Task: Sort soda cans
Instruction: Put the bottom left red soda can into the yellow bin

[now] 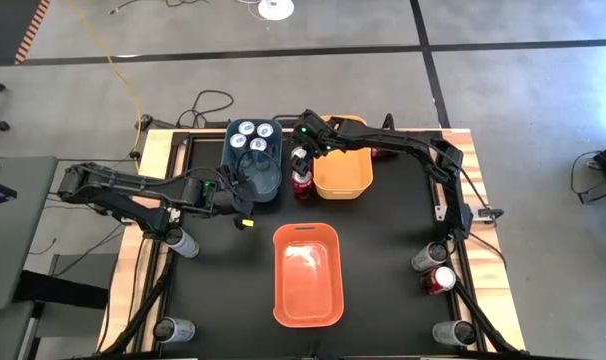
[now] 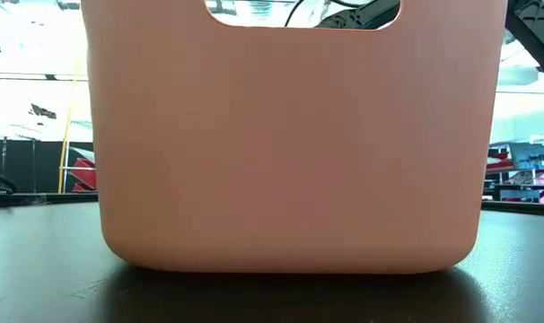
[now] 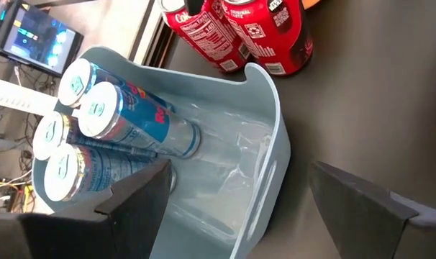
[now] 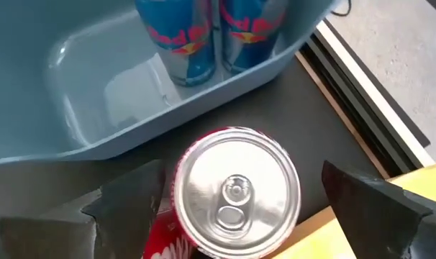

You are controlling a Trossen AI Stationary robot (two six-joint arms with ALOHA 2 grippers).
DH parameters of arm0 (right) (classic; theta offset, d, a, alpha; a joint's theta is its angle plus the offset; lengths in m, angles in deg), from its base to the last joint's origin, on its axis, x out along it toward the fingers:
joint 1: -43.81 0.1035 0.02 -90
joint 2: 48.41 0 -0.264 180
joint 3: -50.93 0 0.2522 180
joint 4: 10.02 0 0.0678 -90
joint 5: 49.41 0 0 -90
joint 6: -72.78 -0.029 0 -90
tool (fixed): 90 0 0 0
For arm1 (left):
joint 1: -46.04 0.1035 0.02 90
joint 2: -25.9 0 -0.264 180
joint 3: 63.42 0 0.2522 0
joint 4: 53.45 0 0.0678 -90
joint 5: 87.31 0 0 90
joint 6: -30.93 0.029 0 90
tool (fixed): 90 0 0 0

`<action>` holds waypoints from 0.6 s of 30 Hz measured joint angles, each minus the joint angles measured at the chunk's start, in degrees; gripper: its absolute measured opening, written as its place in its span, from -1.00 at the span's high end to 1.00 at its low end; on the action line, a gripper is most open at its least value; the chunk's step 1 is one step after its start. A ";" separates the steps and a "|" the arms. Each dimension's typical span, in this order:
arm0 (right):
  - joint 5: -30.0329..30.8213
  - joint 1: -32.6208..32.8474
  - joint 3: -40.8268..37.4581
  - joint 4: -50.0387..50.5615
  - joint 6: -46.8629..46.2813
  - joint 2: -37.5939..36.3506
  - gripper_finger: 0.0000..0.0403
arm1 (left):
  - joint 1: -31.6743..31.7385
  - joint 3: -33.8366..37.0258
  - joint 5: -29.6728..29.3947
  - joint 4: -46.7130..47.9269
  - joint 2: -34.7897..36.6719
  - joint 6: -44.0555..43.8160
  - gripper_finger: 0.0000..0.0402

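Three plastic bins sit on the black table top [image 1: 393,250]: an orange plastic bin [image 1: 308,275], a yellow plastic bin [image 1: 343,172] and a blue-grey plastic bin [image 1: 255,160], taken here as landmark. Four blue-and-silver soda cans [image 1: 253,135] stand packed at the blue-grey bin's far end; the near half is bare. Red soda cans [image 1: 302,180] stand just beside that bin, in the gap between it and the yellow bin. Other cans, silver and red, stand near the table's corners, well apart from the bin.

Right gripper [image 4: 236,205] hangs straight over one red can's silver top [image 4: 236,191], jaws spread wide, one finger either side, nothing held. Left gripper [image 3: 236,198] is at the bin's near rim, jaws also apart and empty, one finger inside the wall.

Step in hand looks like grasping the red can. To do well: descend centred, close on the can body below the rim, lift straight up so neither the bin wall nor the neighbouring red can gets knocked.
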 joint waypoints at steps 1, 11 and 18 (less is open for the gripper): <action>0.05 0.00 0.00 0.06 -0.43 0.00 -0.93 | 0.00 0.00 0.00 0.00 0.01 0.00 -0.62; 0.28 0.41 0.23 1.67 -0.71 1.51 -0.56 | 0.00 0.00 0.00 -0.02 0.01 -0.22 -0.62; 0.70 0.87 0.27 -0.08 -0.52 1.80 -0.44 | 0.00 0.00 0.00 -0.02 0.01 -0.43 -0.62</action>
